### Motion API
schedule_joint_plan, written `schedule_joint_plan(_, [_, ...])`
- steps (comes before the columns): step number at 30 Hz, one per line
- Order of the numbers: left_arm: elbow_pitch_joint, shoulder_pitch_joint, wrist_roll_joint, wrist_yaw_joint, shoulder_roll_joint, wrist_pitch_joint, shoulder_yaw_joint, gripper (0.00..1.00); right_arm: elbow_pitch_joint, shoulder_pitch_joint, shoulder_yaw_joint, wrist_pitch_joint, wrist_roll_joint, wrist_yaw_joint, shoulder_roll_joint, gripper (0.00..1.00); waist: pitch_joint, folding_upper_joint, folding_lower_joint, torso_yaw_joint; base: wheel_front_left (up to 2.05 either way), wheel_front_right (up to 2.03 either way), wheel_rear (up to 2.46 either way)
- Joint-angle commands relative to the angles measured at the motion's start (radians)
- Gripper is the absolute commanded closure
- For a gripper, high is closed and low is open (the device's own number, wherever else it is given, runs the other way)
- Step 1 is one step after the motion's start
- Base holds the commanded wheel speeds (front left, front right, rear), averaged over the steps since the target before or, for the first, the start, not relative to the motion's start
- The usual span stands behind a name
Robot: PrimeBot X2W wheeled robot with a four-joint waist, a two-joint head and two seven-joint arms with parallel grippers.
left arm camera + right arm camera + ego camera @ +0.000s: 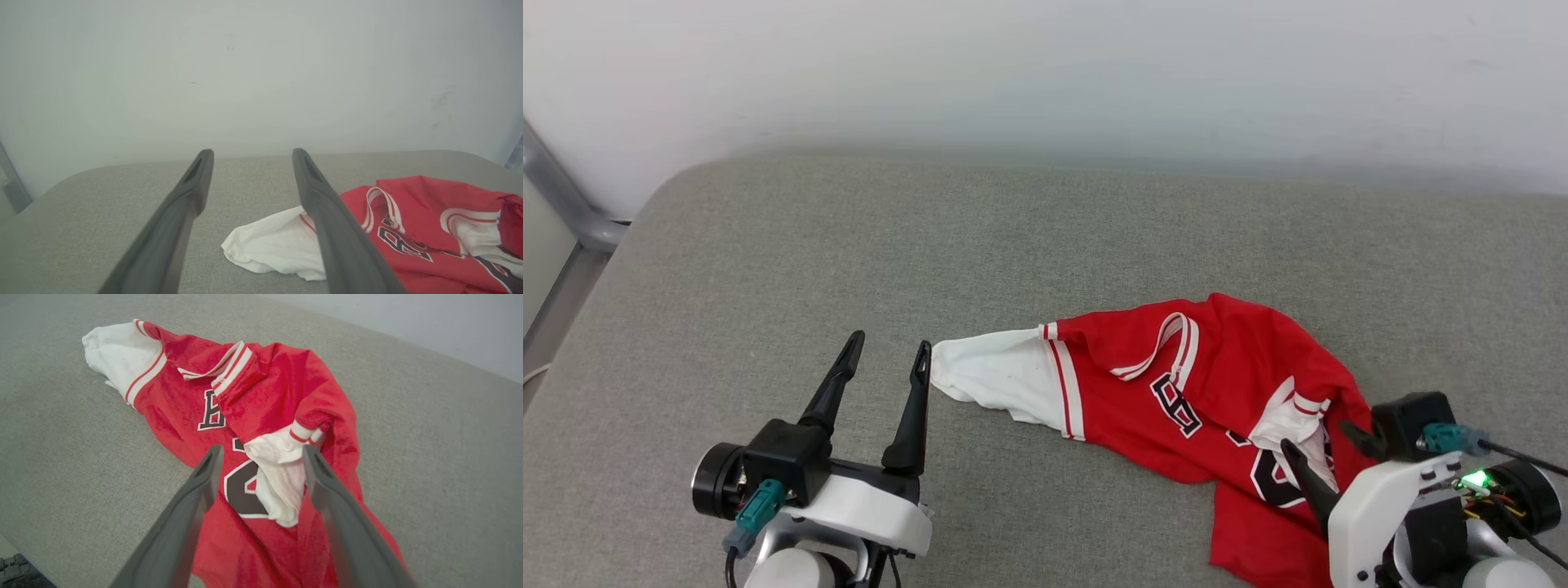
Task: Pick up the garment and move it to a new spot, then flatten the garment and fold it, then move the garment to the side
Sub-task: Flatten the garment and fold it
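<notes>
**Bunched jersey, two empty grippers**

The grey cushion [768,269] bears the garment [1127,392], crumpled toward 5 o'clock in our head view. We judge a pinch could catch stacked layers, one sleeve being folded over the chest, and lift a knot. Its long axis runs from the white sleeve [988,376] at 10 o'clock to the hem at 4 o'clock. Our left gripper [888,347], spread wide and empty, sits just beside that sleeve; our right gripper [1315,435], equally wide, holds nothing over the garment.
</notes>
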Motion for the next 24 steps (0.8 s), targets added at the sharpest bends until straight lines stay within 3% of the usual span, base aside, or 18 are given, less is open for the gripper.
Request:
schedule_joint_plan(1, [0.004,0.005,0.008,-0.013,-0.008,-0.002,0.007,0.00,-0.011,-0.025,-0.014,0.056,0.009,-0.002,0.021,0.00,0.012,0.0000,0.0001,0.007,0.00,0.00,0.00])
schedule_joint_plan(5, [0.020,-0.004,0.024,-0.042,-0.035,-0.002,0.019,0.00,-0.006,-0.052,-0.013,0.210,-0.010,-0.002,0.022,0.00,0.028,0.0000,0.0001,0.025,0.00,0.00,0.00])
schedule_joint_plan(10, [0.044,-0.013,0.043,-0.075,-0.066,-0.002,0.031,0.00,0.040,-0.086,-0.053,0.284,-0.037,-0.001,0.052,0.00,0.048,0.0000,0.0001,0.051,0.00,0.00,0.00])
schedule_joint_plan(24, [0.069,-0.026,0.092,-0.135,-0.126,-0.002,0.076,0.00,0.165,-0.139,-0.150,0.252,-0.096,-0.001,0.121,0.00,0.088,0.0000,0.0001,0.095,0.00,0.00,0.00])
